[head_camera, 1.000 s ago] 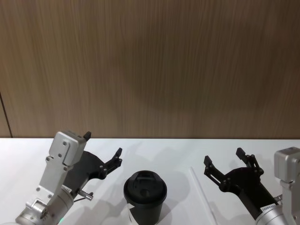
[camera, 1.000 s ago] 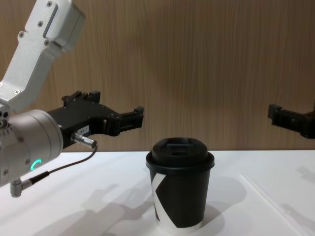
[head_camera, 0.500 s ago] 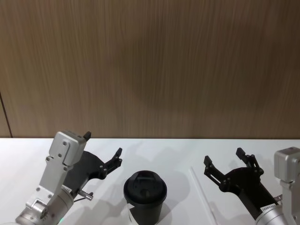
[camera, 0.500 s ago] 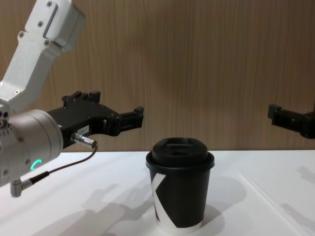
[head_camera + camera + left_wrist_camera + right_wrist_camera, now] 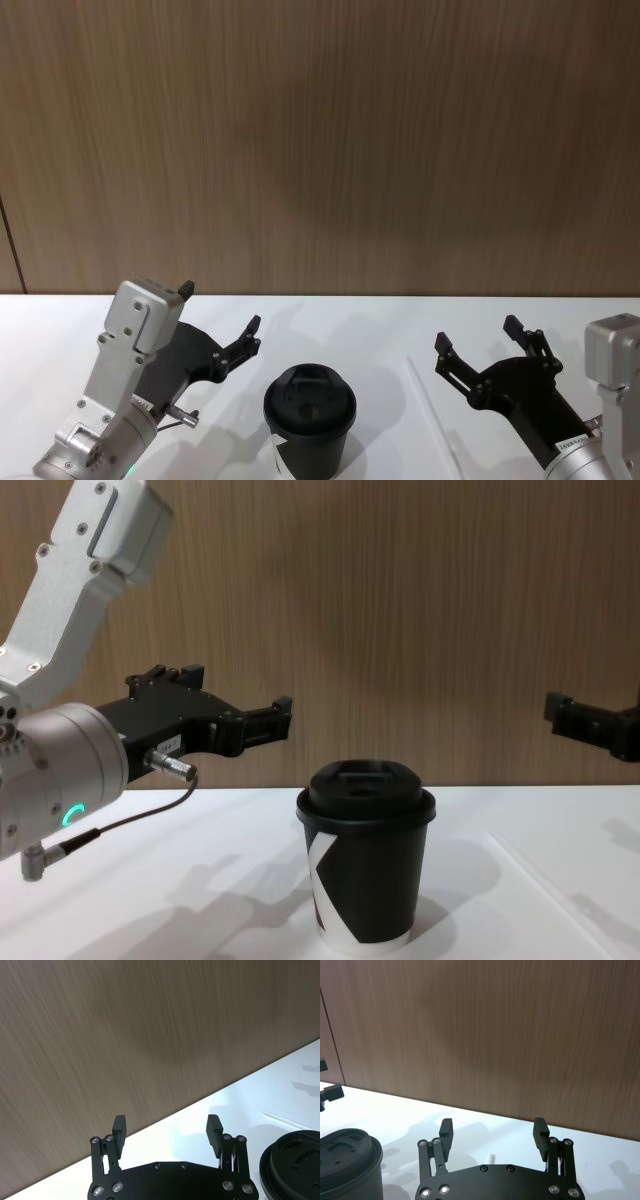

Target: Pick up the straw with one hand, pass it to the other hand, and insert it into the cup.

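Spread wide, holding nothing — right gripper (image 5: pixel 477 336) with the straw (image 5: pixel 432 415) flat on the table (image 5: pixel 340 320) just beneath it; left gripper (image 5: pixel 220 307) with the cup (image 5: pixel 310 415) near, to its right and lower.

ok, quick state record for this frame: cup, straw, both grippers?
cup: black, domed lid on, upright on the white table
straw: white, lying flat on the table, right of the cup, untouched
left gripper: open, empty, raised left of the cup
right gripper: open, empty, raised by the straw's right side
stage: pickup not yet begun
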Robot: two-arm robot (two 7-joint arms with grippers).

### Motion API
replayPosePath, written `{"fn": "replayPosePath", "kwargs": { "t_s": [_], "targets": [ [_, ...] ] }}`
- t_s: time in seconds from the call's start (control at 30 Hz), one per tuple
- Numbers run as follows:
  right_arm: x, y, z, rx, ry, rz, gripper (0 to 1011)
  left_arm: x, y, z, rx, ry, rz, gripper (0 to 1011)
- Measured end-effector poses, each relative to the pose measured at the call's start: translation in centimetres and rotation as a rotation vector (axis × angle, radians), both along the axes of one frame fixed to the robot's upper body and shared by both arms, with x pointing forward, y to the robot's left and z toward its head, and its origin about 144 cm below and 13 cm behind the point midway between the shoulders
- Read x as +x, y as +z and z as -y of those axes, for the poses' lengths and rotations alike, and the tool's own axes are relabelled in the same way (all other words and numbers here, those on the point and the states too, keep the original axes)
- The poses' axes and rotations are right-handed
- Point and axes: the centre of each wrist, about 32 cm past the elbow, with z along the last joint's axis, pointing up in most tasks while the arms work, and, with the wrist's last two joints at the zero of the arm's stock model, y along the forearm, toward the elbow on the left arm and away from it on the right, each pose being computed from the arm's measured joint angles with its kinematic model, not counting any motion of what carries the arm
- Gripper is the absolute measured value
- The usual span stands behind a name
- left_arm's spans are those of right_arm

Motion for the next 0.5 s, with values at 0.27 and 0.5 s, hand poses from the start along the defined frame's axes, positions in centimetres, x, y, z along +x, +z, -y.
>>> {"fn": "replayPosePath", "kwargs": {
  "t_s": [0.27,0.5],
  "targets": [
    [0.00,0.00,0.00,0.000,0.000,0.000,1001,0.00,0.00,0.00,0.000,0.000,0.000,1003],
    [0.00,0.00,0.00,0.000,0.000,0.000,1001,0.00,0.00,0.00,0.000,0.000,0.000,1003]
  ]
}}
